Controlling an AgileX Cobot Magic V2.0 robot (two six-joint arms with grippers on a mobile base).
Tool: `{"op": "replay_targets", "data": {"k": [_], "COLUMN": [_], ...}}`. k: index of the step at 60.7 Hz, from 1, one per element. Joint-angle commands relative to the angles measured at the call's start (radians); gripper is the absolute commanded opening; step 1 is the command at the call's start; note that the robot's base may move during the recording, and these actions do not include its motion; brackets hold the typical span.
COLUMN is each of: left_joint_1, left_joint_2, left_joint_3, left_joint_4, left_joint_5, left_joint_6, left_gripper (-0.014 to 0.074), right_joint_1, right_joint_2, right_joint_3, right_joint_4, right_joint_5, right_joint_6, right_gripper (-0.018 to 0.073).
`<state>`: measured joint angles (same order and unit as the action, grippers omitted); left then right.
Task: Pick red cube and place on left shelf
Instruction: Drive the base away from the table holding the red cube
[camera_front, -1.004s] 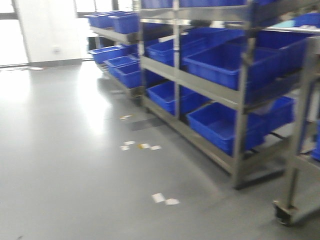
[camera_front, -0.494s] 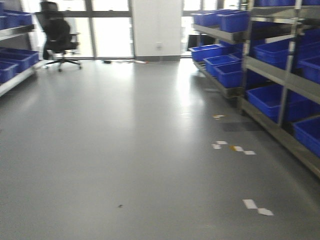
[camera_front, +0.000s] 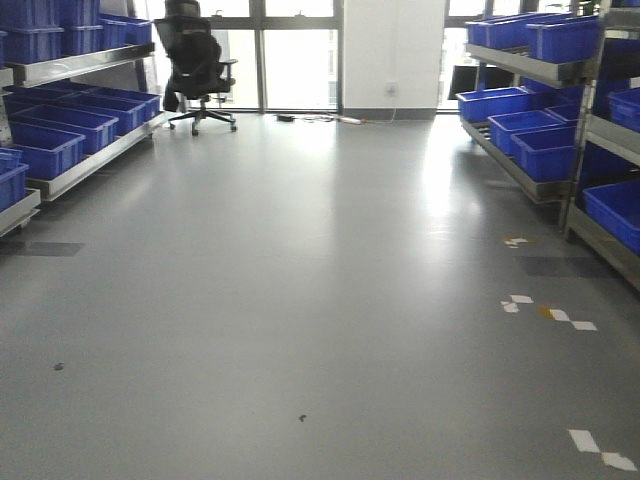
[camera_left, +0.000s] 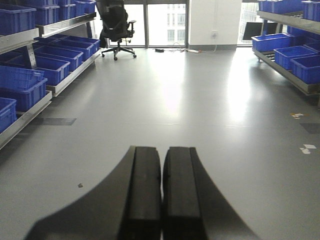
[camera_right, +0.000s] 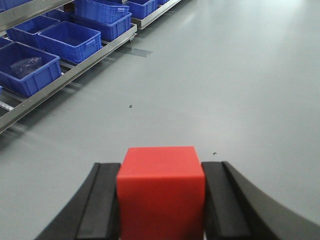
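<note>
Your right gripper (camera_right: 161, 169) has its jaws clamped on the red cube (camera_right: 161, 197), held above the grey floor (camera_front: 320, 300); your left gripper (camera_left: 161, 152) shows jaws pressed together on nothing; the left shelf (camera_front: 80, 168), lined with blue crates (camera_front: 45, 150), stands well apart to the left; an office chair (camera_front: 195, 55) sits beyond.

red cube (camera_right: 161, 192) clamped between black jaws, blue crates (camera_right: 70, 41) lining left shelf (camera_right: 70, 73)

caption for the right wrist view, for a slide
Right claw shut on the red cube above grey floor, left shelf with blue crates alongside.
</note>
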<state>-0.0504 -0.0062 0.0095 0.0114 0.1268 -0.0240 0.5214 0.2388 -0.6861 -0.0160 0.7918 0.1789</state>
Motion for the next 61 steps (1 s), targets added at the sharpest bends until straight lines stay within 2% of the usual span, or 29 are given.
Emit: {"op": "replay_targets", "data": {"k": [1, 61], "left_joint_1": [0.0, 0.0], "left_joint_2": [-0.016, -0.016], "left_joint_3": [0.023, 0.023], "left_joint_4": [-0.005, -0.005], "left_joint_5": [-0.088, -0.088], "left_joint_6": [-0.001, -0.001], "left_gripper": [0.0102, 0.0102], "right_joint_1": [-0.004, -0.004], "right_joint_2": [0.015, 0.015], "right_joint_3": [-0.024, -0.024], "right_joint_4": [-0.01, -0.01], "right_joint_5": [-0.093, -0.093], "right_joint_6": [-0.009, -0.009], "right_gripper": [0.0226, 0.0226]}}
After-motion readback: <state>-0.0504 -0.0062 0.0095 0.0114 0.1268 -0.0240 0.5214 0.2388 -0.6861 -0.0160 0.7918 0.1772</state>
